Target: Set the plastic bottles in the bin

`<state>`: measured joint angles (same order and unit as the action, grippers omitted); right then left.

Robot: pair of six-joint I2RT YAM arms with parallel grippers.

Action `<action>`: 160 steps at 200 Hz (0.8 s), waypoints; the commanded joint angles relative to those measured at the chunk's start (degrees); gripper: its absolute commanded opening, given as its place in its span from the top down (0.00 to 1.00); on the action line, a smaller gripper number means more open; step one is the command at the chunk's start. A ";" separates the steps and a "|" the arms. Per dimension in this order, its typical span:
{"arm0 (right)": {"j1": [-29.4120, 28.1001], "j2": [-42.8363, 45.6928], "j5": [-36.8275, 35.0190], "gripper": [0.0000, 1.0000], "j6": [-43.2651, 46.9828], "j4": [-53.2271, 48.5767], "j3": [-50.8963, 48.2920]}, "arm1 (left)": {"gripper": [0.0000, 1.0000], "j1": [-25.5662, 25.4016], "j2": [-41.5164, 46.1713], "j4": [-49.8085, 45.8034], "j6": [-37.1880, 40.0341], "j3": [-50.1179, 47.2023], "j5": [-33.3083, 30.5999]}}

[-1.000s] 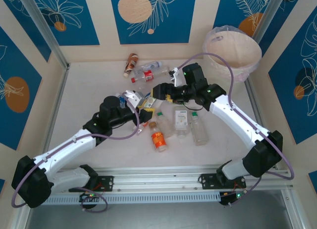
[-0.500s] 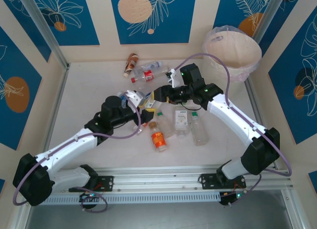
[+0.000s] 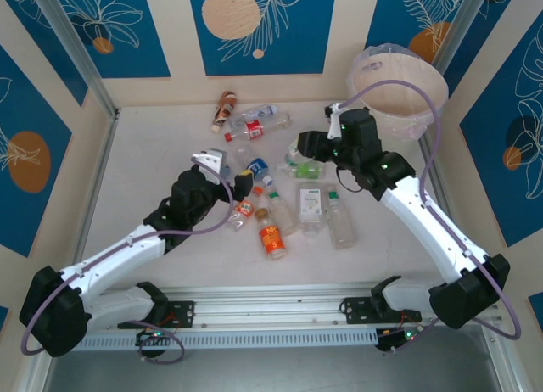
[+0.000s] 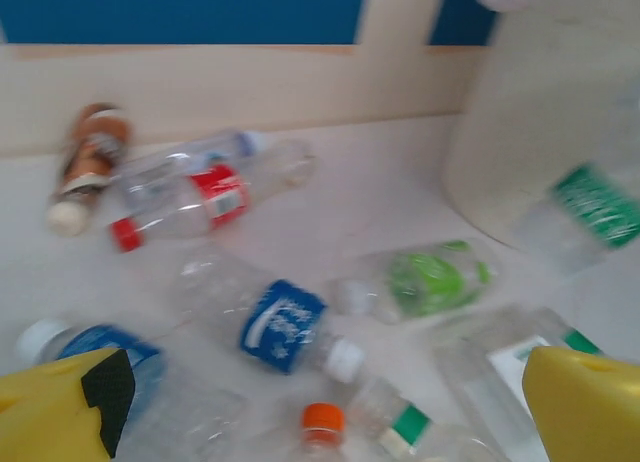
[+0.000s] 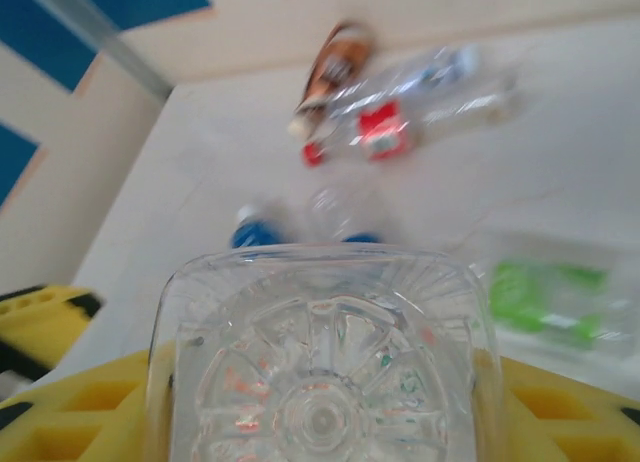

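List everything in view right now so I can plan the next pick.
bin: one, cream-white, bag-lined, far right corner.
brown bottle: one, by the far wall.
red-labelled bottle: one, clear, beside the brown one.
blue-labelled bottles: two, table centre.
green-labelled bottle: one, lying at centre.
orange-labelled bottles: two, near cluster.
other clear bottles: about five, mostly in the near cluster.
held bottle: one, clear.
left gripper: open, above the bottles.
right gripper: shut on the held bottle.

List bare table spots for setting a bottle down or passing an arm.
Free: the left table strip between the side rail and the left arm; the near strip between the orange-label bottles and the front rail. Crowded: the centre cluster and the back pile by the brown bottle. The right jaws hold a clear bottle.
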<state>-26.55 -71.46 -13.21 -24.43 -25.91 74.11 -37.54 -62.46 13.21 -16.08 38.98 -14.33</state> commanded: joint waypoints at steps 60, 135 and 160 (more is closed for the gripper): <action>21.31 2.74 3.98 0.56 2.04 13.86 5.13 | 0.00 4.60 3.76 -5.69 -12.73 -4.17 -11.64; 33.87 -0.79 -1.25 0.52 -7.79 28.01 3.09 | 0.00 5.94 3.61 -6.36 -14.68 -4.96 -11.12; 36.50 -5.16 1.04 0.51 -9.92 26.23 5.26 | 0.00 6.66 3.50 -6.53 -15.37 -5.00 -10.41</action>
<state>8.29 -72.53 -11.84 -30.52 -1.48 77.97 -32.01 -59.64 7.40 -29.91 34.74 -24.51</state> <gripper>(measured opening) 0.563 0.999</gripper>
